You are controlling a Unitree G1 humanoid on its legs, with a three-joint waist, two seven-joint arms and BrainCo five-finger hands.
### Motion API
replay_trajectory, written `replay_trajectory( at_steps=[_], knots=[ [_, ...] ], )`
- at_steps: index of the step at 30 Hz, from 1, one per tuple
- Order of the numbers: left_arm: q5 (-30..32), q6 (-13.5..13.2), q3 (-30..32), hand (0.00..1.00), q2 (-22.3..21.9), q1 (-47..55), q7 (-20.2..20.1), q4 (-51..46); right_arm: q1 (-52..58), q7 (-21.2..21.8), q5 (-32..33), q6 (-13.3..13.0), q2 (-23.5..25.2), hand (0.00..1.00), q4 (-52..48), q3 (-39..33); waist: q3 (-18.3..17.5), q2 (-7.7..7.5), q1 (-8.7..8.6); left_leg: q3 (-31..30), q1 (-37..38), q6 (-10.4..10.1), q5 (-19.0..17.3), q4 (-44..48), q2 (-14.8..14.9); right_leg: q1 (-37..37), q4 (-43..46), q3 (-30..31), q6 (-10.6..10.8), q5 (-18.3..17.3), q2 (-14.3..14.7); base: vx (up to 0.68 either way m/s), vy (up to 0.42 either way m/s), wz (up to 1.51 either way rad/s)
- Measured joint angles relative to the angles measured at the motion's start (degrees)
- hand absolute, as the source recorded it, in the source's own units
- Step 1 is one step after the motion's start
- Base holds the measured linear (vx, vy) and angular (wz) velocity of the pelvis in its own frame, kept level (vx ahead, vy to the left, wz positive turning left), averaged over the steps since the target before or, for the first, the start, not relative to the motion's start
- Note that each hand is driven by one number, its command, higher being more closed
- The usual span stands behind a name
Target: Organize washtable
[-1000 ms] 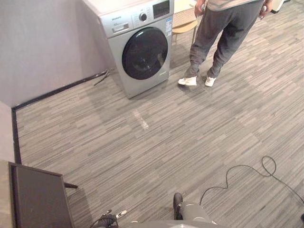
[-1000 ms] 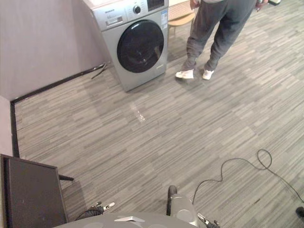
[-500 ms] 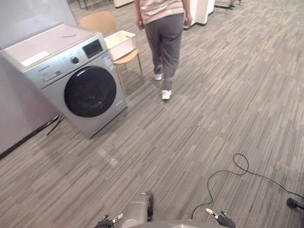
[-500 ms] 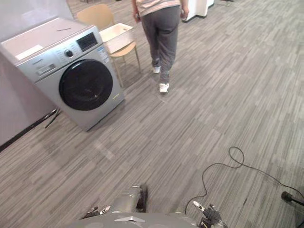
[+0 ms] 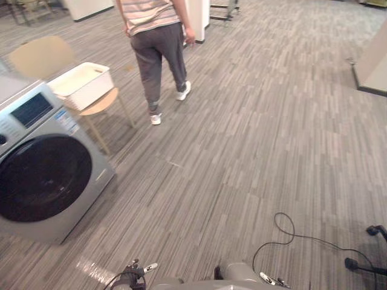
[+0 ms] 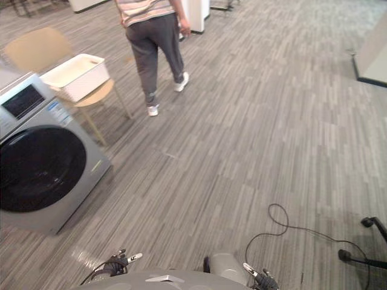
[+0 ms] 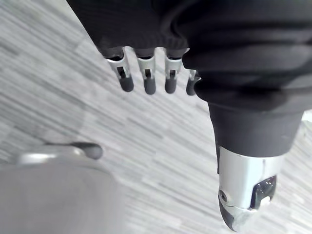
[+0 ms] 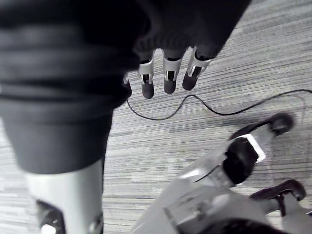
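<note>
Grey plank floor [image 5: 254, 151] all around; washing machine [image 5: 48, 175] at left, chair [image 5: 39, 54] with white bin [image 5: 81, 84] just behind; person [image 5: 158, 42] beyond; left hand [image 7: 148, 80] and right hand [image 8: 169, 78] loose-fingered, clasping nothing.

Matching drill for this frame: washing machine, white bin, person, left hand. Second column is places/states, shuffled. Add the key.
Things:
1. washing machine
2. white bin
3. person
4. left hand

Places/states:
A. on the seat of the chair
B. back turned to the robot, beyond the chair
C. fingers relaxed, holding nothing
D. at the left edge of the head views, dark round door facing out

Pairs: 1-D, 2-A, 3-B, 4-C
</note>
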Motion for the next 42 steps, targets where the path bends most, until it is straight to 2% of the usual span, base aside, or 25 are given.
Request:
replay_trajectory(
  at_steps=[2, 4, 5, 6, 9, 12, 14, 17, 20, 21, 22, 23, 24, 25, 26, 27, 29, 31, 33, 35, 36, 37, 39, 41, 42],
  knots=[
    [0.08, -0.19, 2.33, 0.00, -3.00, -1.27, -0.03, 0.28, 0.93, -0.04, 0.02, 0.18, 0.46, 0.00, 0.08, -1.28, 0.38, 0.22, -0.52, 1.02, 3.81, -2.47, -3.97, -1.79, 2.11, -2.06, -22.58, -1.38, 1.26, 4.30, -3.07, -0.57, 0.104, -0.16],
    [0.86, -0.25, 5.11, 0.00, -4.38, -1.46, -0.23, 1.24, 1.60, -0.04, 0.07, 0.40, 0.37, 0.00, 0.02, -2.09, 0.00, 1.30, -1.21, 1.83, 6.65, -2.17, -7.72, -2.13, 4.00, -3.25, -25.71, -3.94, -0.08, 12.63, -3.73, 0.39, -0.236, -0.22],
    [1.56, -0.17, 7.49, 0.00, -5.93, -1.01, -0.28, 1.77, 2.33, -0.04, 0.02, 0.38, -0.10, 0.00, -0.13, -1.90, -0.92, 2.59, -1.57, 2.73, 8.08, -0.50, -7.79, -1.55, 5.80, -4.49, -21.54, -4.77, -2.37, 10.12, -1.61, 0.86, -0.404, -0.26],
    [2.00, -0.16, 8.88, 0.00, -6.20, -1.31, -0.28, 1.71, 2.17, -0.07, 0.01, 0.37, -0.12, 0.00, -0.14, -2.07, -0.81, 2.84, -1.39, 3.26, 7.61, -2.73, -6.44, 0.99, 6.66, -4.70, -19.87, -4.83, -3.44, 8.10, -0.95, 0.74, -0.388, -0.25],
    [2.50, -0.01, 16.81, 0.00, -8.91, -1.48, -0.77, -0.61, 3.24, -0.05, 0.05, 0.62, 0.51, 0.00, -2.65, -5.57, -0.08, 4.09, -1.69, -2.40, -4.46, -6.01, 3.34, 35.76, 10.56, 2.57, -18.62, -6.42, -7.83, 1.00, 2.97, 0.61, -0.401, -0.10],
    [1.53, -0.02, 17.58, 0.00, -8.44, 0.89, -1.27, -2.09, 1.44, -0.09, 0.11, 0.39, 0.19, 0.00, -3.05, -4.98, 0.15, 3.78, 0.02, -5.15, -15.01, -7.15, 5.37, 62.76, 8.08, 14.62, -24.80, -2.69, -11.03, -1.78, 8.12, 0.60, -0.297, -0.66],
    [0.46, -0.39, 15.54, 0.00, -7.19, 0.94, -1.26, -3.07, -0.62, -0.28, 0.13, 0.32, -0.08, 0.00, -2.86, -3.71, 0.29, 3.14, 1.01, -3.64, -20.95, -5.24, 3.81, 65.14, 5.73, 20.48, -29.34, 0.04, -11.35, -1.75, 9.00, 0.20, -0.105, -0.82],
    [-0.43, -1.03, 11.44, 0.00, -3.92, 1.31, -0.89, -2.92, -4.82, -0.35, 1.21, 0.05, -0.99, 0.00, -2.23, 1.06, 0.49, 2.02, 2.53, 2.43, -30.31, -3.03, -0.63, 41.10, 1.82, 31.68, -39.24, 6.81, -10.81, -1.47, 8.22, -0.24, 0.027, -0.97],
    [-0.41, -0.81, 7.62, 0.00, -4.28, 3.36, 0.00, -2.12, -5.91, -0.37, 2.25, -0.32, -2.57, 0.00, -2.23, 5.36, -0.23, 4.58, 4.29, 1.07, -32.35, -6.54, 7.40, 6.14, 0.56, 38.84, -44.77, 14.09, -10.24, -2.01, 9.17, 0.03, 0.105, -1.08],
    [-0.43, -0.67, 7.11, 0.00, -3.99, 4.20, 0.06, -0.61, -4.82, -0.34, 2.24, -0.24, -2.26, 0.00, -2.16, 5.62, -0.41, 4.15, 5.33, 0.19, -32.32, -3.96, 12.11, 6.13, -0.19, 40.65, -41.36, 16.09, -10.23, -3.58, 9.34, 0.69, 0.103, -1.11],
    [-0.41, -0.61, 7.06, 0.00, -3.52, 5.00, 0.04, 0.09, -4.24, -0.30, 2.25, -0.20, -1.69, 0.00, -2.15, 5.73, -1.17, 3.47, 5.61, 0.70, -31.65, -4.00, 15.20, 7.53, -0.38, 40.46, -38.00, 16.72, -9.37, -4.37, 8.83, 0.79, 0.070, -0.76],
    [-0.43, -0.64, 7.47, 0.00, -2.20, 6.94, -0.03, 1.49, -2.70, -0.24, 2.24, -0.20, -0.60, 0.00, -2.05, 5.66, -3.88, 0.31, 5.02, 1.98, -31.53, -2.50, 17.27, 10.13, -1.94, 36.64, -27.17, 16.44, -8.32, -3.91, 7.81, 0.61, 0.011, -0.32],
    [-0.43, -0.58, 7.44, 0.00, -1.10, 7.13, -0.01, 2.04, -1.91, -0.22, 2.22, -0.21, -0.12, 0.00, -1.63, 5.24, -4.68, -1.55, 4.52, 2.33, -30.88, -2.81, 15.21, 10.95, -2.97, 34.09, -21.03, 15.75, -5.96, -2.51, 6.97, 0.76, 0.021, 0.15],
    [-0.40, -0.45, 6.84, 0.00, 0.85, 6.33, 0.10, 3.00, -1.29, -0.13, 2.21, -0.02, 0.31, 0.00, 0.94, 2.35, -4.51, -4.63, 3.04, 1.41, -26.17, -2.11, 10.17, 11.50, -6.09, 28.41, -4.61, 14.51, 11.16, 11.80, 7.05, 0.56, 0.040, 0.46],
    [-0.20, -0.42, 6.54, 0.00, 0.98, 5.43, 0.19, 3.54, -0.35, -0.07, 2.20, -0.02, 0.23, 0.00, 1.44, 1.31, -4.10, -4.17, 2.24, 0.54, -24.21, -1.58, 9.03, 11.53, -6.53, 26.47, 0.90, 13.90, 13.30, 14.24, 6.84, 0.47, 0.059, 0.51],
    [0.29, -0.21, 6.13, 0.00, 0.99, 4.93, 0.22, 3.95, -0.23, -0.01, 2.19, -0.05, 0.05, 0.00, 1.88, 0.73, -3.91, -3.96, 1.97, -0.07, -21.88, -1.49, 8.26, 11.29, -6.80, 24.56, 5.74, 12.41, 12.60, 13.82, 6.30, 0.24, 0.077, 0.29],
    [2.02, 0.13, 3.82, 0.00, 0.04, 3.82, 0.09, 3.65, 0.83, 0.37, 2.19, -0.11, -0.16, 0.00, 1.62, -0.21, -2.93, -0.79, 1.21, -1.00, -10.13, -0.56, 5.07, 5.25, -5.58, 15.67, 14.61, 4.89, 0.96, 5.97, 1.31, 0.12, 0.054, 0.00],
    [2.42, 0.35, 3.53, 0.00, -1.14, 1.96, 0.03, 3.69, 0.95, 0.95, 2.21, -0.09, -0.94, 0.00, 1.70, -1.35, -1.52, 1.57, 1.02, -1.03, -3.13, 0.43, 3.28, 1.38, -3.31, 10.48, 9.08, 3.97, -2.56, 1.35, 1.19, -0.19, 0.045, -0.09],
    [2.37, 0.33, 2.08, 0.00, -2.00, -0.15, 0.04, 3.67, 1.59, 0.96, 2.24, -0.06, -1.41, 0.00, 1.62, -1.75, -0.67, 3.38, -0.37, -2.46, 2.08, -0.90, -0.33, -0.79, -0.23, 4.11, -9.20, 3.35, -0.60, 0.80, 0.92, -0.43, 0.051, 0.28],
    [2.32, -0.53, 1.52, 0.00, -1.85, -1.87, 0.04, 3.22, 3.64, 0.95, 2.26, 0.32, 0.11, 0.00, 2.33, -1.74, -1.11, 0.85, -1.64, -5.49, 5.31, -2.09, -5.00, -0.58, -0.99, 1.39, -29.33, 3.53, 3.86, 10.25, -3.89, 0.17, -0.195, 0.72],
    [2.35, -0.77, 2.18, 0.00, -3.09, -2.29, -0.01, 2.96, 4.99, 0.99, 2.24, 0.91, 0.31, 0.00, 2.31, -1.71, -2.34, 0.27, -1.91, -7.06, 6.17, -0.33, -7.83, -0.61, 0.09, -0.20, -25.87, 2.03, 1.80, 14.91, -3.59, 0.73, -0.379, 0.61],
    [2.35, -0.78, 2.93, 0.00, -4.53, -1.91, 0.00, 2.56, 5.63, 1.00, 2.25, 1.19, -0.27, 0.00, 2.13, -1.94, -3.48, 1.72, -2.02, -7.17, 6.59, 1.51, -9.01, -0.72, 1.64, -1.15, -23.13, 1.11, 0.41, 11.73, -2.22, 0.78, -0.303, 0.29],
    [2.68, -0.77, 6.10, 0.00, -7.08, -0.28, -0.42, 0.99, 5.03, 0.70, 2.25, 1.30, -0.50, 0.00, 1.85, -4.20, -4.34, 3.86, -1.31, -7.89, 3.01, -1.40, -7.61, 13.22, 4.16, 0.70, -20.62, -0.57, -2.77, 6.87, 0.41, 0.80, -0.294, 0.05],
    [2.61, -0.71, 9.93, 0.00, -7.40, -0.17, -0.32, 0.99, 4.64, 0.58, 2.20, 1.35, -0.14, 0.00, 1.04, -5.70, -3.52, 3.95, -1.25, -10.57, -5.99, -7.25, 1.88, 39.17, 5.07, 8.14, -22.71, -2.91, -5.92, 3.15, 2.68, 0.61, -0.313, 0.11],
    [1.80, -0.71, 9.45, 0.00, -7.09, 0.38, -0.48, 0.83, 3.78, 0.30, 2.28, 1.34, -0.63, 0.00, 0.29, -5.25, -2.52, 4.31, -0.79, -10.12, -10.57, -7.30, 4.33, 53.07, 5.22, 13.51, -24.82, -2.86, -7.69, 1.40, 4.55, 0.38, -0.133, -0.02]
  ],
)
